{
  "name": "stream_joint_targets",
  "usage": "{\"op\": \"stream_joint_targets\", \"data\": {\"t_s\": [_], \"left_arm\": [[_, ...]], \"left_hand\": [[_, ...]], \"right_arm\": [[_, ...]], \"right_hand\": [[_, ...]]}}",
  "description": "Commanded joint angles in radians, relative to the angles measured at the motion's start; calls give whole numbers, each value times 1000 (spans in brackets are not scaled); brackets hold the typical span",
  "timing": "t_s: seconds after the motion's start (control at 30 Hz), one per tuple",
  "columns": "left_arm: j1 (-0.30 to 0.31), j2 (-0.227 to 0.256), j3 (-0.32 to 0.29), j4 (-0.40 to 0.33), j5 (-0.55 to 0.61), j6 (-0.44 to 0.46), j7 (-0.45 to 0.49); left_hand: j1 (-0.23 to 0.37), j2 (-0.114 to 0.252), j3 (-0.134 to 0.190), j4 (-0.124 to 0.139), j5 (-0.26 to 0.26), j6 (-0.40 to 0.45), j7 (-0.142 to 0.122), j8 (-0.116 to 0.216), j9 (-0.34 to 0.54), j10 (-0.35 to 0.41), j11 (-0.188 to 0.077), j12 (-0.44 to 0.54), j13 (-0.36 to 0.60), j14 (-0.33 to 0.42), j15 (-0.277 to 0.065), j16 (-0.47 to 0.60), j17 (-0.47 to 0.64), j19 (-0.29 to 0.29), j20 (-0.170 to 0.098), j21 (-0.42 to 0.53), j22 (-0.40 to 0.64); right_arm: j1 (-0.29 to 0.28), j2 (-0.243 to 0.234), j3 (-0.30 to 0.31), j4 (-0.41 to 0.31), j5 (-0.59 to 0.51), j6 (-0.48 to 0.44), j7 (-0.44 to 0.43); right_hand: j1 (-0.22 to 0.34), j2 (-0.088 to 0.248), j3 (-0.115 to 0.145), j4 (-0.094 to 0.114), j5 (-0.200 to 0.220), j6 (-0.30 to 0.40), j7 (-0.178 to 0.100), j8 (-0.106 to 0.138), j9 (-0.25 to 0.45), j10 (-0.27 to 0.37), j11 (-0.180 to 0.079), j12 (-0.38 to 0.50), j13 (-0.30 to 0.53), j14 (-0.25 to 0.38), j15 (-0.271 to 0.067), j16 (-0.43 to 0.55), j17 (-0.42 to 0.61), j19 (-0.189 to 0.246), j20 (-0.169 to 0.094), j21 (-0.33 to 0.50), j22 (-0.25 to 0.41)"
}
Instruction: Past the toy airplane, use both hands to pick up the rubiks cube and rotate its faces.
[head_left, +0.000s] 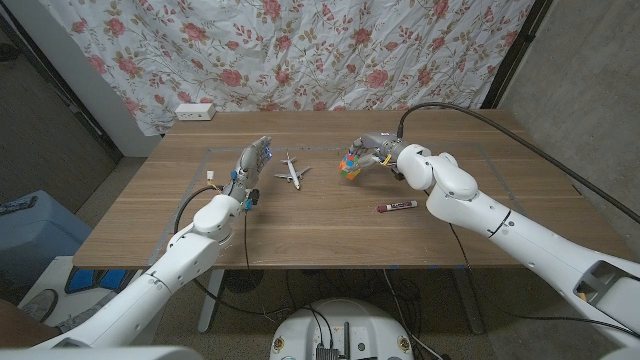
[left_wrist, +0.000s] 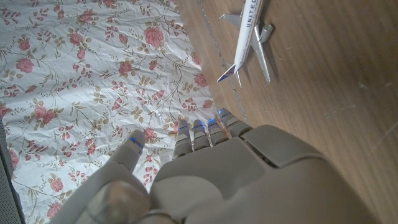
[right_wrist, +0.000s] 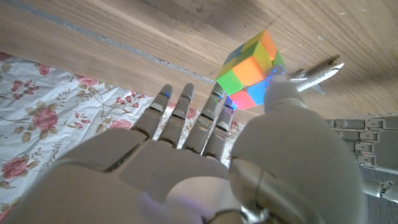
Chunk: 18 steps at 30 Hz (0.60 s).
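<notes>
The rubiks cube (head_left: 351, 166) is held above the tabletop, right of the toy airplane (head_left: 291, 171), pinched by the right robot hand (head_left: 372, 152), well apart from the empty, spread-fingered left robot hand (head_left: 251, 166).

The left robot hand (head_left: 250, 165) stands raised at mid-desk left with fingers straight and apart, holding nothing, while the right robot hand (head_left: 372, 155), reaching in from the right, seems to pinch a rubiks cube (right_wrist: 252, 70).
</notes>
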Motion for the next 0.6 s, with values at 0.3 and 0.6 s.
{"op": "stream_joint_targets", "data": {"t_s": [0.3,0.6], "left_arm": [[4,31,23,-109,144,58,86],[0,37,33,-138,214,86,125]], "left_hand": [[-6,46,1,5,1,25,-5,9,4,17,0,6,3,12,-13,2,6,17,-3,10,5],[-9,45,-1,9,1,43,-15,12,4,24,-1,8,3,15,-18,3,7,22,-5,11,5]], "right_arm": [[-83,5,81,-5,257,-3,-237],[-99,8,89,-2,326,-4,-331]], "right_hand": [[11,16,4,0,-3,11,1,6,2,14,1,0,4,10,-105,9,3,19,-6,4,3],[14,19,3,0,-4,13,1,6,2,18,1,-2,7,17,-103,14,4,22,-4,3,3]]}}
